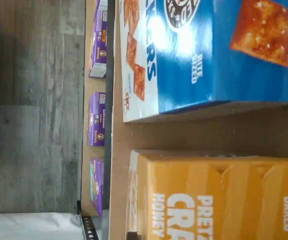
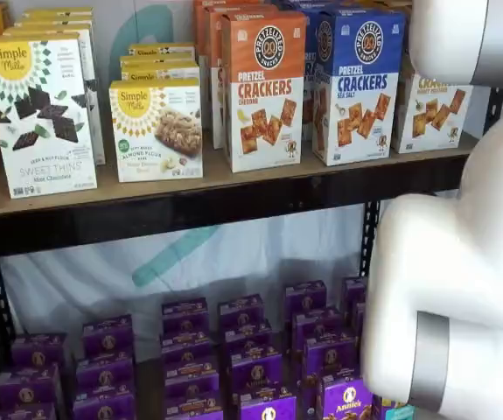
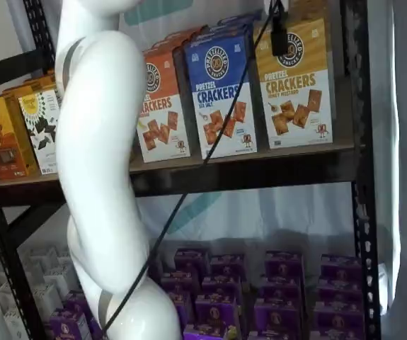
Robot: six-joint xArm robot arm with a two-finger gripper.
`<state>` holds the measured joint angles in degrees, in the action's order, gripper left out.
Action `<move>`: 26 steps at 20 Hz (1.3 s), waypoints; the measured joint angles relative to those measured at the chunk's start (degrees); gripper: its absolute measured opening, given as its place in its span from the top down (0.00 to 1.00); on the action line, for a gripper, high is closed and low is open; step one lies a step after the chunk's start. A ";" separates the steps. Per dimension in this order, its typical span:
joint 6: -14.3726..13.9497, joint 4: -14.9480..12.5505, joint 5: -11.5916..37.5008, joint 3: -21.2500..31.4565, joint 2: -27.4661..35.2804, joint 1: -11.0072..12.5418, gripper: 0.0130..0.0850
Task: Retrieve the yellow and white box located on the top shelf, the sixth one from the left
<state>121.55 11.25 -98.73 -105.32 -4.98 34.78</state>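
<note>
- Three pretzel cracker boxes stand side by side at the right end of the top shelf (image 3: 245,170): an orange-topped box (image 3: 162,106), a blue-topped box (image 3: 221,92) and the yellow and white box (image 3: 295,85), which is the rightmost.
- I see the yellow and white box upright, facing front, just beside the blue-topped box and close to the right black upright (image 3: 355,142).
- From one shelf view, the white arm (image 2: 461,262) covers most of that box, so only its white lower part with cracker pictures shows there (image 2: 430,109).
- My wrist view is turned on its side; it shows the yellow box (image 1: 219,200) and the blue-topped box (image 1: 194,50) close up, with a strip of bare shelf board between them.
- Black fingers of the gripper (image 3: 279,32) hang from the top edge of a shelf view in front of the yellow box's upper part, a cable beside them.
- I cannot tell whether the fingers are parted or closed; no gap shows.
- Purple boxes (image 3: 281,290) fill the lower shelf.
</note>
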 joint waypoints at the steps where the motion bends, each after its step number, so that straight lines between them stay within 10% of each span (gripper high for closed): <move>1: 0.09 0.06 0.04 0.11 -0.10 0.10 0.22; 26: 1.07 2.15 -5.08 2.17 -5.34 2.76 0.33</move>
<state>122.62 13.40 -103.81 -103.15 -10.32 37.54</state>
